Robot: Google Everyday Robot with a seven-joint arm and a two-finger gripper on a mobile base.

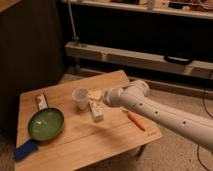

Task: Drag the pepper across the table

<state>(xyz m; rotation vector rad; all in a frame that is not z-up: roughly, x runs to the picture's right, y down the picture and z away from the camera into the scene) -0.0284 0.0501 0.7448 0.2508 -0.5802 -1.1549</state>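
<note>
Near the tabletop's [80,145] right edge, pepper [136,120] lay flat, untouched, beside the arm. Claw [98,95] hung farther left over the white carton [96,111] by the cup [80,98]. Spread or pressed together: couldn't tell. Likely overshot, so no drag contact yet.

Pepper [136,120] on table [90,146], right of carton [96,112]; claw [96,94] behind carton, beside cup [80,98].

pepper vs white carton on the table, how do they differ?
Colour: the pepper is orange, the carton white. Shape: the pepper is slim and tapered, the carton boxy. Place: the pepper lies near the table's edge, by the arm; the carton sits mid-table, with the pincer just behind it, beside the cup. Both rest on the table.
</note>
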